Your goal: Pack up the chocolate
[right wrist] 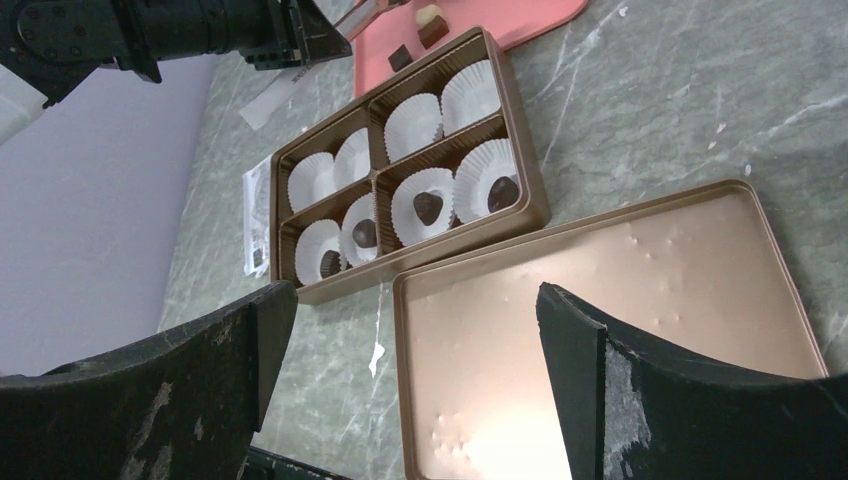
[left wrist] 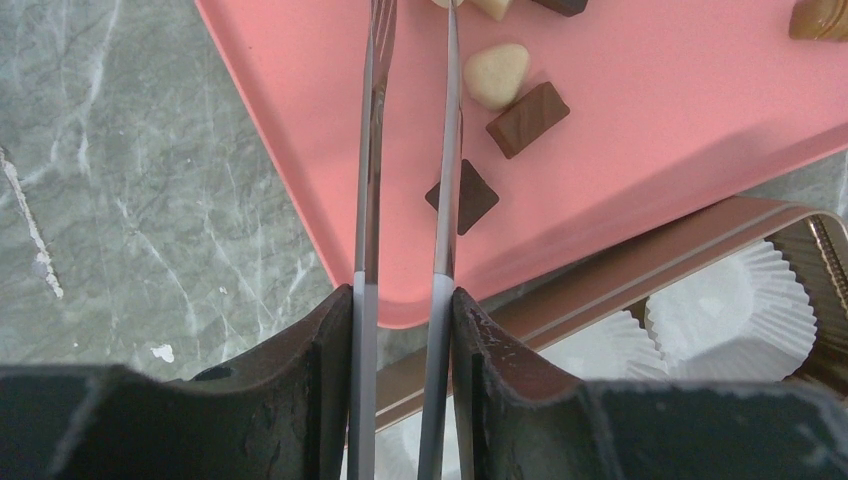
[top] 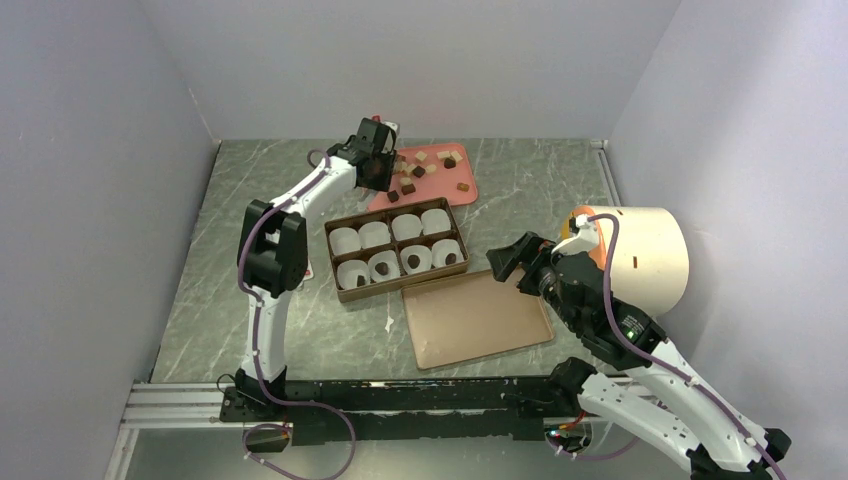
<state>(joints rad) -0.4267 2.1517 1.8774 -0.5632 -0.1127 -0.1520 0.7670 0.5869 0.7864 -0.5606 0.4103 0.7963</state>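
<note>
Chocolate chunks (top: 432, 170) lie scattered on the flat pink tray (top: 385, 200). The left wrist view shows a cream chunk (left wrist: 497, 72), a brown one (left wrist: 527, 118) and a dark one (left wrist: 462, 196) on it. My left gripper (top: 375, 160) (left wrist: 400, 300) is shut on metal tongs (left wrist: 368, 150), which reach over the tray; their tips run out of view. The brown box (top: 335, 262) holds white paper cups, and several near-row cups hold a dark chunk (right wrist: 428, 207). My right gripper (top: 510, 262) (right wrist: 415, 300) is open and empty over the box lid (right wrist: 620, 300).
The brown lid (top: 475, 320) lies just in front of the box. A cream cylinder container (top: 645, 255) lies on its side at the right, behind my right arm. A paper slip (right wrist: 255, 215) lies left of the box. Walls close in the left, back and right.
</note>
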